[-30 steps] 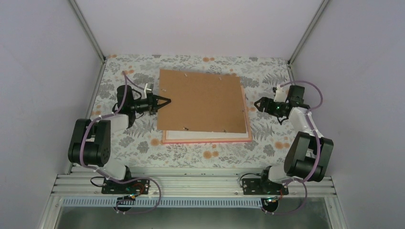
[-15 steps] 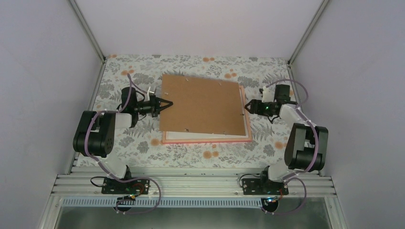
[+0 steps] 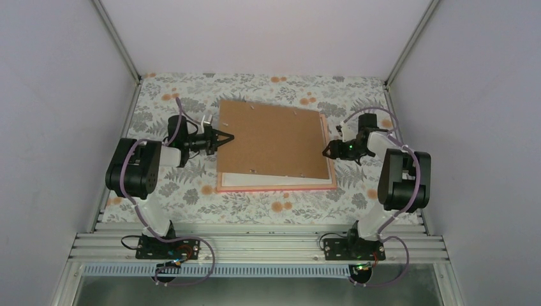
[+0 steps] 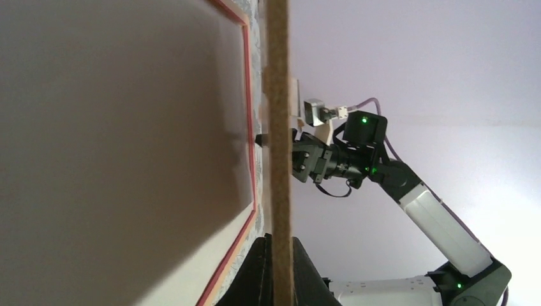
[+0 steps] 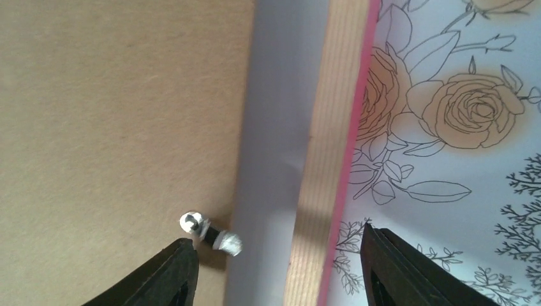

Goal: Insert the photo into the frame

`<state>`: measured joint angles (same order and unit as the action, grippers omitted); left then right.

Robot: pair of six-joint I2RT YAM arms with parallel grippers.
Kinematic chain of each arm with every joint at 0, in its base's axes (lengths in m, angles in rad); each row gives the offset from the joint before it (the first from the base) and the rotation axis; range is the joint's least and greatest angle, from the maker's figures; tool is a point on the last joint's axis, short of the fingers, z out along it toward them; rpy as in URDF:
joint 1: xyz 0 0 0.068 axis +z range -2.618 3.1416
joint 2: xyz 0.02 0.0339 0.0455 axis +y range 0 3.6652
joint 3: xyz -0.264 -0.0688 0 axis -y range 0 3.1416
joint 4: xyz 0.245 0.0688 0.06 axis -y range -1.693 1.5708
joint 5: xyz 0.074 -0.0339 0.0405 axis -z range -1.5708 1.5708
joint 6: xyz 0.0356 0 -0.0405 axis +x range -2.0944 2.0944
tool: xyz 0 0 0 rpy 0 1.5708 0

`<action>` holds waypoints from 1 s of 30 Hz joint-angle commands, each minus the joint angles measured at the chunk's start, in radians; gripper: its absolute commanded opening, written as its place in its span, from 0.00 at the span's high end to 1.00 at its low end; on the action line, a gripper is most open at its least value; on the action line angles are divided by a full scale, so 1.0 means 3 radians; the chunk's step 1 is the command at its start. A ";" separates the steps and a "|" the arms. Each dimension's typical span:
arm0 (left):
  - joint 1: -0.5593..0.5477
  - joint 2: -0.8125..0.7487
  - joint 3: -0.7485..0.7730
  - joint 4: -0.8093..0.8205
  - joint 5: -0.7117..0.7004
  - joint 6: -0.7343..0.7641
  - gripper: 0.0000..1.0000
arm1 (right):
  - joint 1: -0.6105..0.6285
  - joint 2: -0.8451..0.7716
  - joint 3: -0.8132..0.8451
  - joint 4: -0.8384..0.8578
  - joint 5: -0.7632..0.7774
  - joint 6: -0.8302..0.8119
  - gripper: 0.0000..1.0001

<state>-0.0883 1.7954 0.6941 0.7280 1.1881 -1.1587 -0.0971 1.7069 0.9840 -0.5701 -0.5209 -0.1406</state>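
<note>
The pink frame (image 3: 275, 187) lies flat on the table, its salmon rail (image 5: 325, 127) showing in the right wrist view. A white sheet (image 3: 274, 180) fills it; the photo's printed face does not show. A brown backing board (image 3: 271, 137) covers most of the frame, slightly askew. My left gripper (image 3: 223, 137) is shut on the board's left edge, which appears edge-on (image 4: 279, 127) between its fingers (image 4: 255, 274), above the frame. My right gripper (image 3: 328, 150) is open at the frame's right side, and its jaws (image 5: 281, 255) straddle the board's edge, a metal tab (image 5: 210, 233) and the rail.
A floral cloth (image 3: 166, 185) covers the table. Pale enclosure walls with aluminium posts (image 3: 118, 41) close in the left, right and back. An aluminium rail (image 3: 255, 245) carrying both arm bases runs along the near edge.
The left gripper has carried the board slightly right and lower. The right gripper has moved left to the frame's right edge, and its jaws have narrowed.
</note>
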 commanded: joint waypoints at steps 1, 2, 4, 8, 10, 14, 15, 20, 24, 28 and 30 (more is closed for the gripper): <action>-0.0023 0.0069 0.0123 0.0215 -0.0013 0.0079 0.98 | 0.0026 -0.0270 0.0153 -0.0179 -0.0126 -0.0150 0.36; -0.0023 0.0083 0.0132 0.0139 -0.0037 0.0130 0.98 | 0.0026 -0.0301 0.0167 -0.0166 -0.0098 -0.0135 0.36; -0.0027 0.0111 0.0133 0.0018 -0.0106 0.0216 0.98 | 0.0015 -0.0309 0.0198 -0.0143 -0.0023 -0.0090 0.36; -0.0030 0.0175 0.0177 -0.0290 -0.0212 0.0399 0.98 | -0.0034 -0.0211 0.0251 -0.0104 0.0081 0.0016 0.35; -0.0063 0.0199 0.0268 -0.0586 -0.0228 0.0619 0.98 | -0.0058 -0.0175 0.0268 -0.0090 0.0078 0.0053 0.36; -0.0085 0.0152 0.0229 -0.0514 -0.0109 0.0545 0.98 | -0.0076 -0.0166 0.0250 -0.0055 0.0169 0.0108 0.38; -0.0077 0.0122 0.0232 -0.0592 -0.0098 0.0587 0.98 | -0.0084 -0.0167 0.0236 -0.0051 0.0180 0.0118 0.38; -0.0073 -0.0063 0.0103 -0.0625 -0.0086 0.0533 0.98 | -0.0117 -0.0028 0.0198 -0.0001 0.0190 0.0241 0.45; -0.0075 -0.0075 0.0073 -0.0641 -0.0060 0.0519 0.98 | -0.0128 0.0012 0.0172 0.0024 0.0165 0.0293 0.46; -0.0076 -0.0078 0.0091 -0.0685 -0.0017 0.0504 0.98 | -0.0137 0.0054 0.0156 0.0045 0.0151 0.0330 0.47; -0.0080 -0.0062 0.0080 -0.0685 -0.0018 0.0488 0.98 | -0.0132 0.0074 0.0148 0.0049 0.0139 0.0340 0.47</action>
<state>-0.1051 1.7977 0.7235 0.5285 1.1358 -1.0096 -0.1326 1.7107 1.0424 -0.5724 -0.4740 -0.0631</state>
